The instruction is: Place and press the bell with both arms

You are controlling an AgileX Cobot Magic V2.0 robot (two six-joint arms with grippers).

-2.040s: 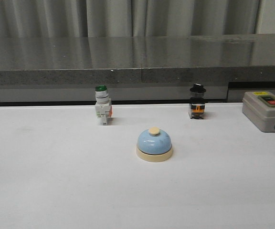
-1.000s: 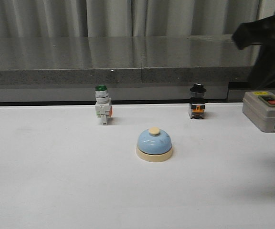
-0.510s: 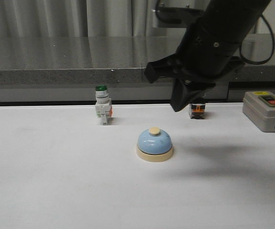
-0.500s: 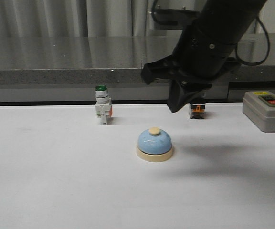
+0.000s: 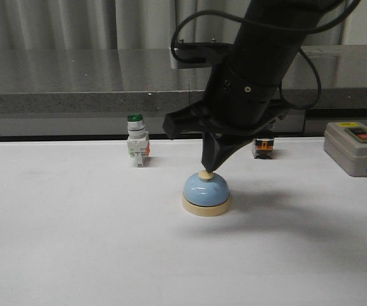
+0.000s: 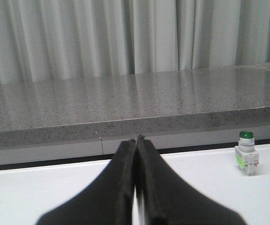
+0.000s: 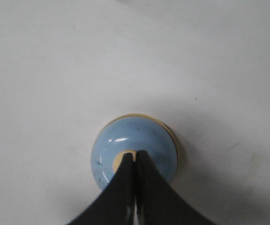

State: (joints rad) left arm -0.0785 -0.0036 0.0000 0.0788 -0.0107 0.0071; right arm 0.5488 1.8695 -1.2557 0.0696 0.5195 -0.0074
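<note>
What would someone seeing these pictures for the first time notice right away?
The big black right arm fills the middle of the front view, its closed right gripper pointing straight down onto the cream button of the light-blue bell at the table's centre. Behind the bell stand a green-capped switch to the left and a grey button box at the far right.

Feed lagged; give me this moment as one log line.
right hand: shut, tip on bell button | left hand: shut, away from bell | bell: upright on table
</note>
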